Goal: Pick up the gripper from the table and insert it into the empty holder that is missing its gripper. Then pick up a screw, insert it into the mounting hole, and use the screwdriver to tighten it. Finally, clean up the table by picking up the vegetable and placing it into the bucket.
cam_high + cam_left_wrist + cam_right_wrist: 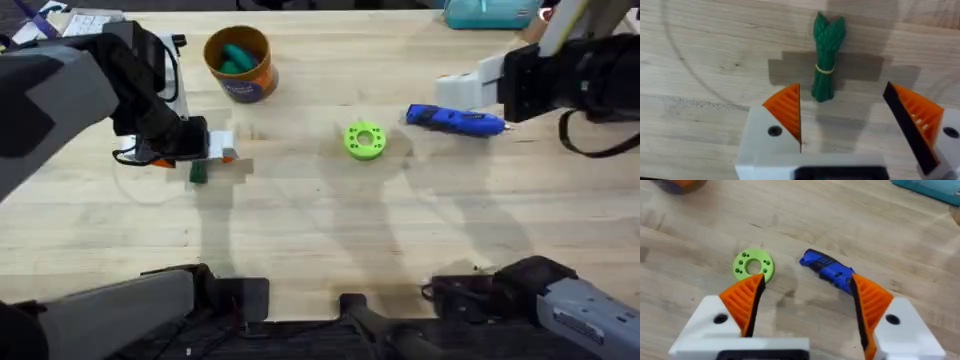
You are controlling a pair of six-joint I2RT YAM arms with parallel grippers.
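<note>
On the table — vegetable (827, 57): dark-green, seemingly banded.

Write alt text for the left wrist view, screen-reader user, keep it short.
The left claw hangs open just above a small dark-green vegetable, a bundle tied with a thin yellow band, lying flat on the wooden table. Its two white fingers with orange ribbed pads sit spread wide near the vegetable's closer end, not touching it.
</note>
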